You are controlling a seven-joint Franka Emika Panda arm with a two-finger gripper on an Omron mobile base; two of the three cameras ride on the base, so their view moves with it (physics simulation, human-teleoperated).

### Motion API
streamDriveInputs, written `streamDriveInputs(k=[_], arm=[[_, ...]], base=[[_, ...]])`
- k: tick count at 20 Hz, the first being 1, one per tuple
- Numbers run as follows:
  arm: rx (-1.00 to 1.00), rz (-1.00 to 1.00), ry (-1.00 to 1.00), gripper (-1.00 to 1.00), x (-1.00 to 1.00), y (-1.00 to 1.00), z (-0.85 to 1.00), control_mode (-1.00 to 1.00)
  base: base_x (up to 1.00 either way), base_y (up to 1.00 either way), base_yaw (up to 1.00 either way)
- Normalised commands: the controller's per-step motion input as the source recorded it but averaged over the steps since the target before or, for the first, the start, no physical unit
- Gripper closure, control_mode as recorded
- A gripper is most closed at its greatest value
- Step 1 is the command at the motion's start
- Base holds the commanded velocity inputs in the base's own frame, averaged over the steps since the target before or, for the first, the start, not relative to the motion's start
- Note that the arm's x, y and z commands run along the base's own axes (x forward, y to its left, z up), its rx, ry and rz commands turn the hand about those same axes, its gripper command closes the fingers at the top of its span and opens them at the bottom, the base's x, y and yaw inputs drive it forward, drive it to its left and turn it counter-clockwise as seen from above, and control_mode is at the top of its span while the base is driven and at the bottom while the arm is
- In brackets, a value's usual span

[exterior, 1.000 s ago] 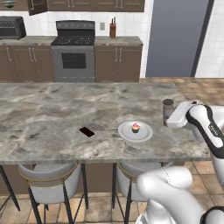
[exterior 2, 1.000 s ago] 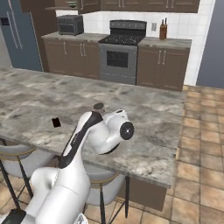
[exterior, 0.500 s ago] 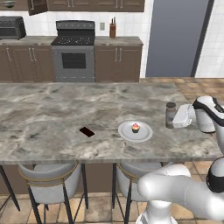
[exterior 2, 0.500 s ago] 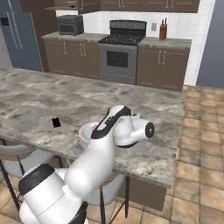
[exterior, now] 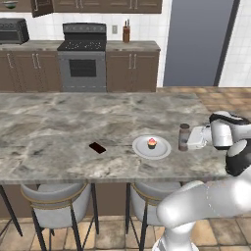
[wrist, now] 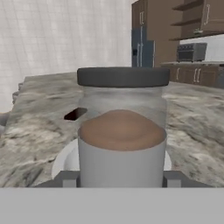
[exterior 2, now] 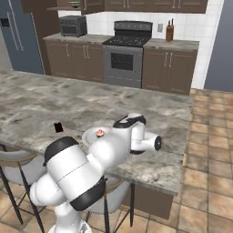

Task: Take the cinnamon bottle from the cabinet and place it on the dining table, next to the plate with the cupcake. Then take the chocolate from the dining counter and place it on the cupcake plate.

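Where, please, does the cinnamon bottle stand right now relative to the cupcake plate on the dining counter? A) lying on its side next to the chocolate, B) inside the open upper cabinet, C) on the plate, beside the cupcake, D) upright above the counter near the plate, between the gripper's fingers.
D: the cinnamon bottle is held upright above the counter near the plate, with the gripper closed around it.

Rendered light looks even and bright from my base cameras; no clear source, no glare. Shadows are soft and faint under the counter (exterior: pixel 59 162) overhang. My hand camera is softest: cinnamon bottle (wrist: pixel 123 131) edges blurred, the background cabinets (wrist: pixel 175 26) hazier. No edge distortion apparent.
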Motion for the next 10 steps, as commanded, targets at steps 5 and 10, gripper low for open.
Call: streamDriveInputs(k=[5, 10], arm=[[0.04, 0.0, 0.0, 1.0, 0.2, 0.02, -0.44, -1.0], [0.04, 0.0, 0.0, 1.0, 0.06, 0.0, -0.27, -1.0]], base=[[0.0, 0.0, 0.0], [0.0, 0.0, 0.0]])
